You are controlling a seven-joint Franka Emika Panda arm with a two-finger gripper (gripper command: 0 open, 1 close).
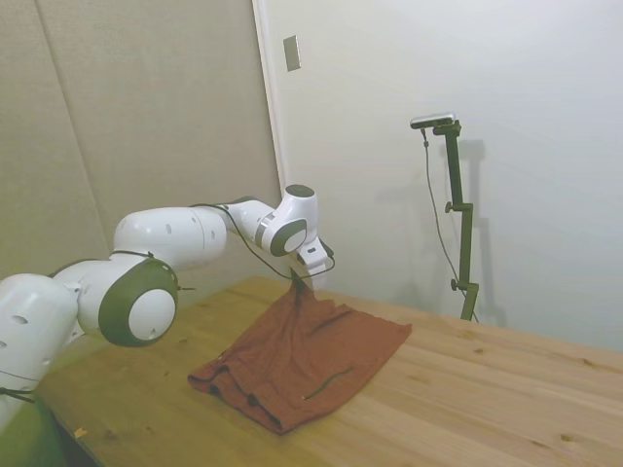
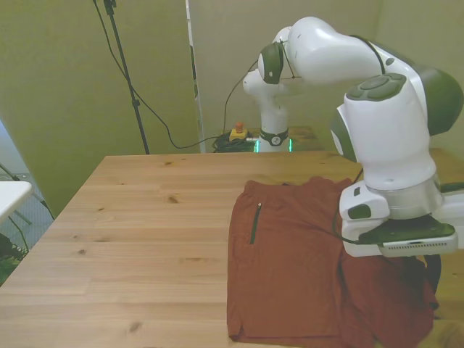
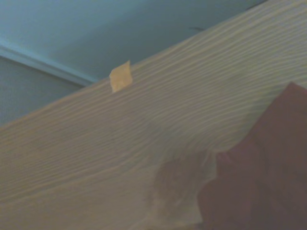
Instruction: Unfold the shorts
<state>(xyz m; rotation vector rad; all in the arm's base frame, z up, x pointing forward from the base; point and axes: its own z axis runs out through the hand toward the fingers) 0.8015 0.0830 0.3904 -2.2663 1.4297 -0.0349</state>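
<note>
The rust-red shorts (image 1: 302,360) lie on the wooden table (image 1: 467,399), mostly flat, with a dark pocket slit facing up. One part of the cloth is pulled up into a peak that ends at my gripper (image 1: 298,277), which is shut on it a little above the table. In the front view the shorts (image 2: 290,268) spread from the middle toward the front view's right, and the white wrist body hides the fingers and the gripped fold. The wrist view catches a corner of the shorts (image 3: 268,172) on the wood.
A small yellow tag (image 3: 120,76) sits at the table's edge in the wrist view. An orange scrap (image 1: 80,433) lies near the table corner under the arm. The front view's left half of the table (image 2: 130,217) is bare wood.
</note>
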